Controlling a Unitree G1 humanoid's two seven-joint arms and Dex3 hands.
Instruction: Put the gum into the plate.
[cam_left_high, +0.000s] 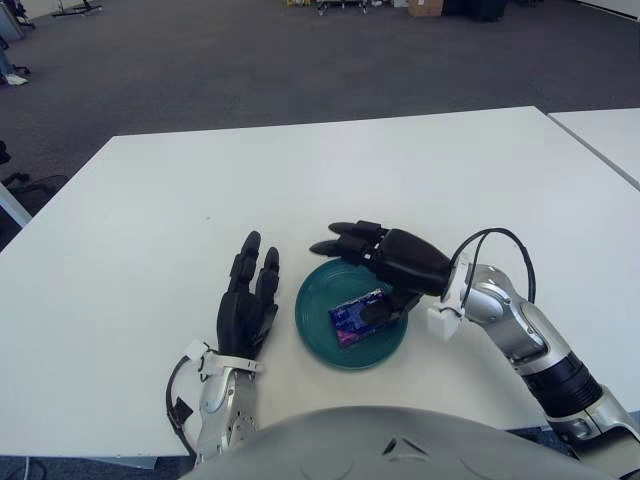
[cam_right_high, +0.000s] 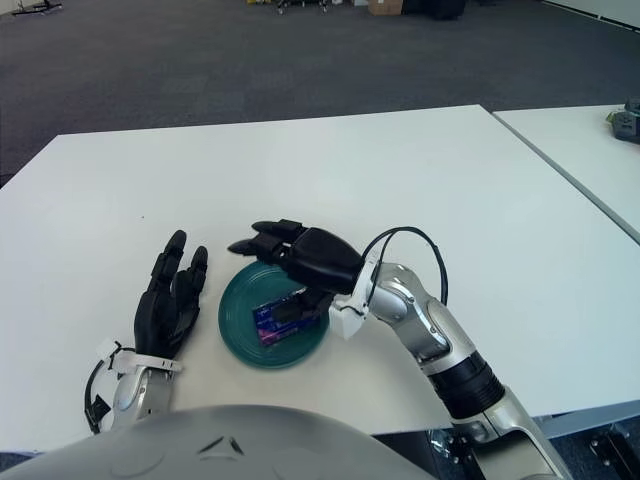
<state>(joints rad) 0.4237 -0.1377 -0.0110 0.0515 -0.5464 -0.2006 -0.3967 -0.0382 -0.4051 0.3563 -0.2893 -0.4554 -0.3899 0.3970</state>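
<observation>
The gum (cam_left_high: 355, 318), a small blue and purple pack, lies inside the green plate (cam_left_high: 312, 338) on the white table (cam_left_high: 330, 170), near its front edge. My right hand (cam_left_high: 352, 275) hovers over the plate's right and far side. Its fingers (cam_left_high: 340, 240) stretch out to the left over the far rim, and the thumb sits against the right end of the gum without closing on it. My left hand (cam_left_high: 248, 300) shows just left of the plate, fingers straight and spread, holding nothing. The same scene shows in the right eye view, with the gum (cam_right_high: 278, 315) in the plate (cam_right_high: 235, 330).
A second white table (cam_left_high: 610, 135) stands to the right across a narrow gap. Dark carpet lies beyond the far edge. A black cable (cam_left_high: 495, 238) loops above my right wrist.
</observation>
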